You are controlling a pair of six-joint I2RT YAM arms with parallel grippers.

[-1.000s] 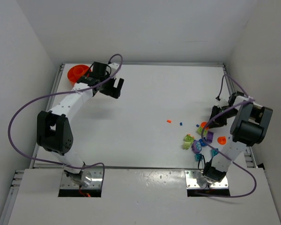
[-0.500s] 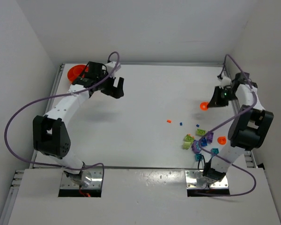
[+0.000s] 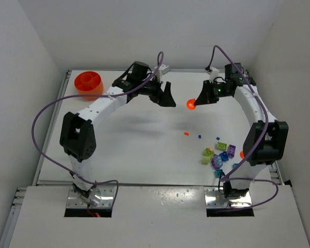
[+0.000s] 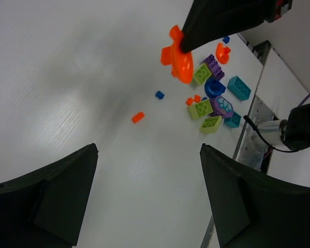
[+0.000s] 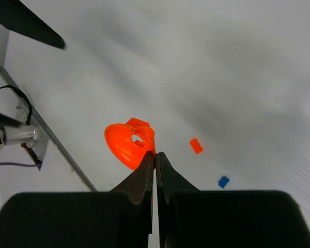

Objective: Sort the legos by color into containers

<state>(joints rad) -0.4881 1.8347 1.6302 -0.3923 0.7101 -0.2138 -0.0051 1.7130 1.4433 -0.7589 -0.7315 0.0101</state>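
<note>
Loose legos point(image 3: 219, 154) lie at 4 o'clock on the surface point(image 3: 139, 144). Farther, at 1 o'clock, the right hand point(image 5: 155, 156), fully closed, pinches an orange lego point(image 3: 191, 105) by its thin rim; the piece is probably light, stiff, slick and apt to pivot. The left hand point(image 4: 148, 150) gapes empty. The orange bowl point(image 3: 88, 91) sits at 10 o'clock.

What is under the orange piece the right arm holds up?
Bare white table; a tiny orange bit and a blue bit lie off to one side. The orange piece hides the spot right behind it.
</note>
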